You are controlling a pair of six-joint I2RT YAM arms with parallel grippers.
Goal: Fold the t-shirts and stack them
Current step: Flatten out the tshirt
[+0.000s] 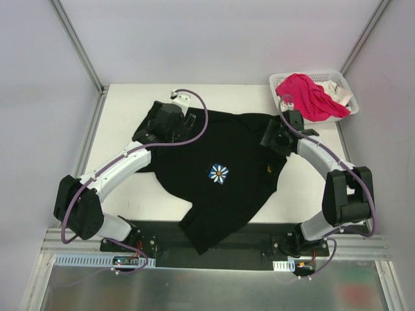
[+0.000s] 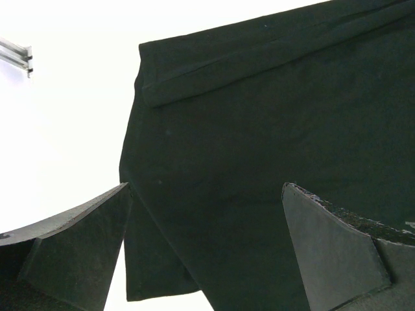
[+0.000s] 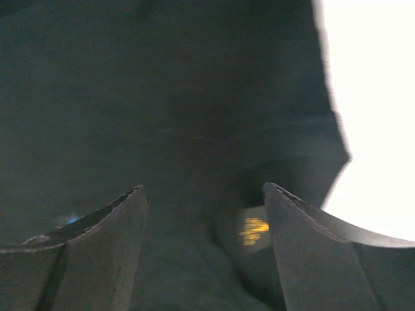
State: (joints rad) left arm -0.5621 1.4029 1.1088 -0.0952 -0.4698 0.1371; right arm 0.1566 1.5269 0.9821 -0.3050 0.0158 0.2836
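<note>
Top external: black t-shirt (image 1: pixel 240 149) lies spread, front up, on the worktop (image 1: pixel 130 97). Its long axis runs left to right and is skewed, with the near corner lapping over the dark base strip. Cloth is plain black and a bit rumpled, with a white-and-blue daisy print (image 1: pixel 219 173) mid-chest. Left hand (image 2: pixel 206 188) is released, fingers wide over the far-left hem edge. Right hand (image 3: pixel 203 186) is also spread apart, low over the far-right side, nothing grasped. Pink t-shirt (image 1: pixel 305 94) and white t-shirt (image 1: pixel 334 87) sit bunched in the basket (image 1: pixel 311 71) at the far right.
</note>
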